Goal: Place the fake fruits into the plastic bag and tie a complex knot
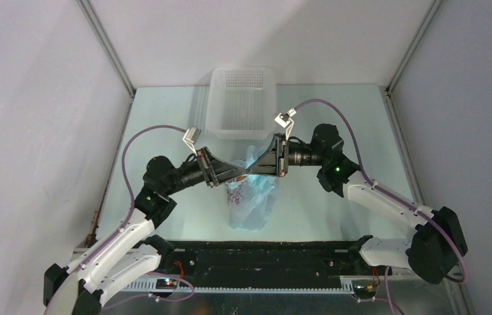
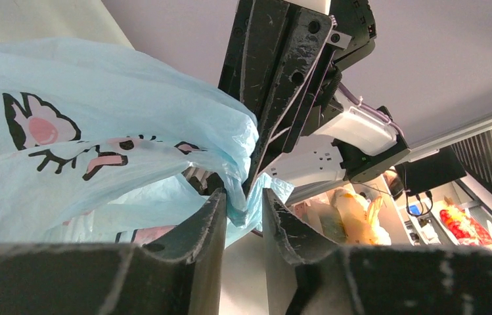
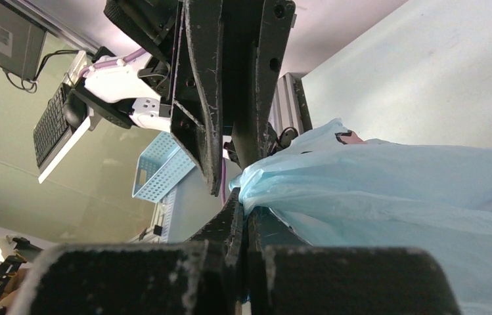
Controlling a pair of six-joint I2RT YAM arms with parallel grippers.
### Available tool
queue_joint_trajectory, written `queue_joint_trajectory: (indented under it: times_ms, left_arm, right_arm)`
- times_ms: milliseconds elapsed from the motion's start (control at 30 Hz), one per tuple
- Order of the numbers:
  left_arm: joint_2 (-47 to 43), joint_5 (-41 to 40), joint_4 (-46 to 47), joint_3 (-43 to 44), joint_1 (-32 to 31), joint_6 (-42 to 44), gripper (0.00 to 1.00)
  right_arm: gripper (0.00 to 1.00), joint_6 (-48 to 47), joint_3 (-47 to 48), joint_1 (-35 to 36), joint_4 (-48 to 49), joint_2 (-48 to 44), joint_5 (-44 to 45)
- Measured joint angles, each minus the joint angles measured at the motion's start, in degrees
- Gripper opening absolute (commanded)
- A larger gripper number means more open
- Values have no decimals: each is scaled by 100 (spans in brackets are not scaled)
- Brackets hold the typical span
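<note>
The light-blue plastic bag (image 1: 251, 205) with pink and black cartoon prints stands on the table between the arms, its top pulled up to the grippers. My right gripper (image 1: 252, 168) is shut on a gathered fold of the bag's top (image 3: 259, 180). My left gripper (image 1: 240, 174) faces it tip to tip. Its jaws stand a little apart, with a loose fold of the bag (image 2: 242, 197) hanging between them. The bag also fills the left of the left wrist view (image 2: 98, 111). The fruits are hidden. I see no finished knot.
The white perforated basket (image 1: 242, 102) stands just behind the grippers at the back of the table. Grey walls close in on the left, right and back. A black rail (image 1: 263, 259) runs along the near edge between the arm bases.
</note>
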Motion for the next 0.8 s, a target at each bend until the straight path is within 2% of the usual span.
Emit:
queue_joint_trajectory:
  times_ms: [100, 500, 800]
  left_arm:
    - [-7, 4, 70, -4, 2, -4, 31]
    - [-31, 114, 201, -11, 2, 17, 13]
    - [-50, 109, 186, -81, 7, 22, 8]
  right_arm:
    - [0, 0, 0, -2, 0, 0, 2]
    - [0, 17, 0, -4, 22, 0, -15]
    - [0, 11, 0, 4, -7, -2, -22]
